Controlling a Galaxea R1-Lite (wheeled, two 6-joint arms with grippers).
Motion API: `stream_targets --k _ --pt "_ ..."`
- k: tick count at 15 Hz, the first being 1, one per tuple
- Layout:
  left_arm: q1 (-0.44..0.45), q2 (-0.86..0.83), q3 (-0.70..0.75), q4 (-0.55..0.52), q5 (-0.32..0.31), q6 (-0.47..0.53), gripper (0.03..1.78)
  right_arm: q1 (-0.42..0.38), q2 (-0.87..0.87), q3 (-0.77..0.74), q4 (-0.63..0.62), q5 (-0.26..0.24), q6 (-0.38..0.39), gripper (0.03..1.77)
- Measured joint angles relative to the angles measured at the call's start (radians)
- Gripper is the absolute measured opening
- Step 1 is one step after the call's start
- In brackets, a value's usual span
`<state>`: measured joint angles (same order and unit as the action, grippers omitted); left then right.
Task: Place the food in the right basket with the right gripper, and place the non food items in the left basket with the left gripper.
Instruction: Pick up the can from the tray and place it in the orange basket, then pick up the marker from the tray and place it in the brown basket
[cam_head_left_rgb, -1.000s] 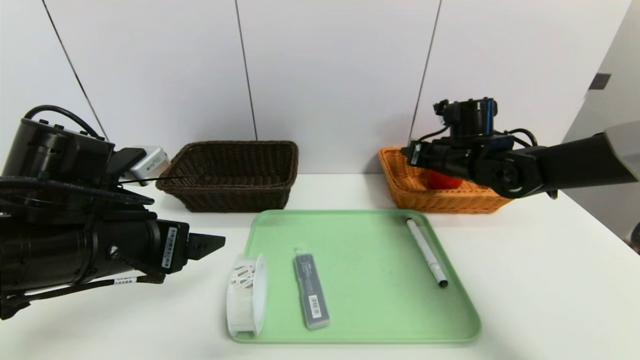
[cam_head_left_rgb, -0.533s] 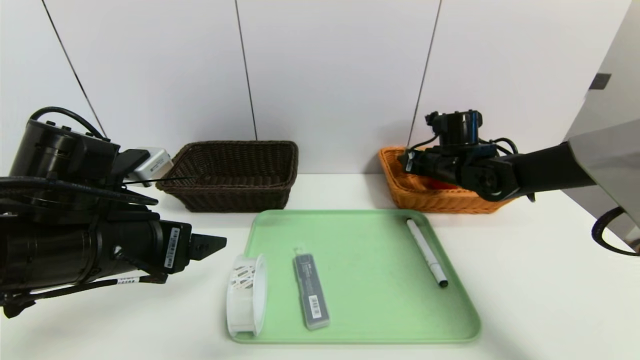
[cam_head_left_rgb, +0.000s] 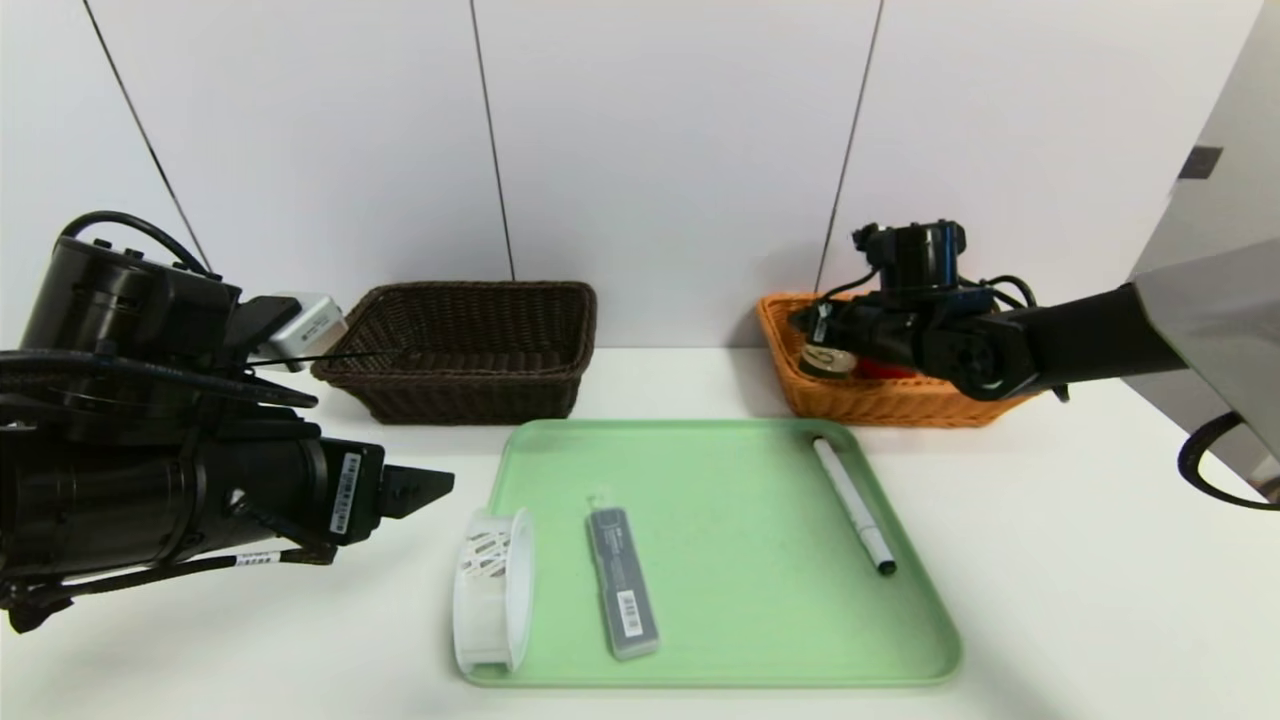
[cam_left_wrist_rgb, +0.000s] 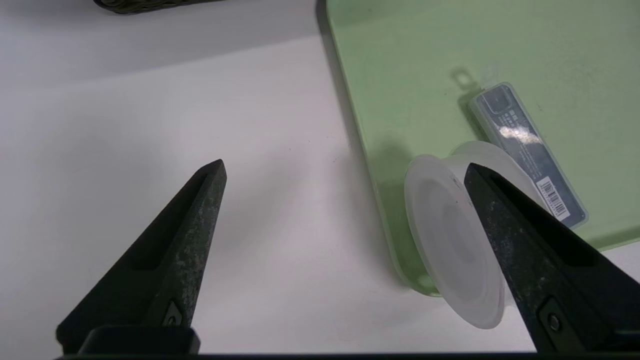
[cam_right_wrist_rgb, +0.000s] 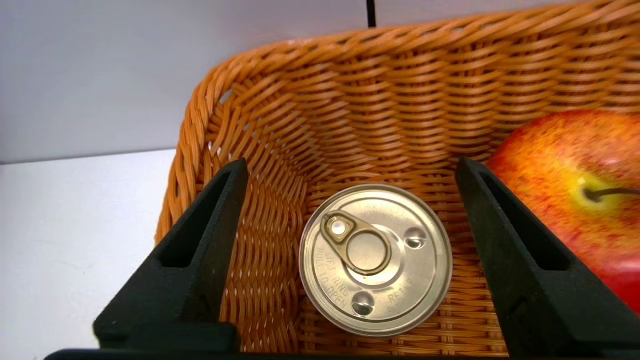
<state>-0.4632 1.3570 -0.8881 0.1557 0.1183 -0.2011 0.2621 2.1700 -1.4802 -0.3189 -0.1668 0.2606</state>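
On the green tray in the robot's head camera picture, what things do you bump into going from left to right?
White tape roll standing on edge at the tray's left rim → grey case with a barcode → white pen with a black tip, near the right side.

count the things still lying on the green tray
3: the tape roll at the tray's near-left corner, the grey case beside it, the pen along its right side.

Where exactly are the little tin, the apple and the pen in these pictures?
tin (cam_right_wrist_rgb: 375, 259): right wrist view, on its gold pull-tab lid.
apple (cam_right_wrist_rgb: 565, 170): right wrist view, on its red skin beside the stem.
pen (cam_head_left_rgb: 852, 503): head view, on the middle of its white barrel.
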Motion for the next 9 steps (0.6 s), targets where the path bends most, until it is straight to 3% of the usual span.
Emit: stream_targets --k 7,9 --pt "-0.003 -0.018 -0.008 0.003 0.000 0.000 1.69 0.052 -0.169 -0.077 0.104 -0.009 0.034 1.60" --pt "-0.003 -0.025 -0.008 0.003 0.000 0.000 1.69 0.085 -0.236 -0.113 0.217 -0.012 0.057 1.63"
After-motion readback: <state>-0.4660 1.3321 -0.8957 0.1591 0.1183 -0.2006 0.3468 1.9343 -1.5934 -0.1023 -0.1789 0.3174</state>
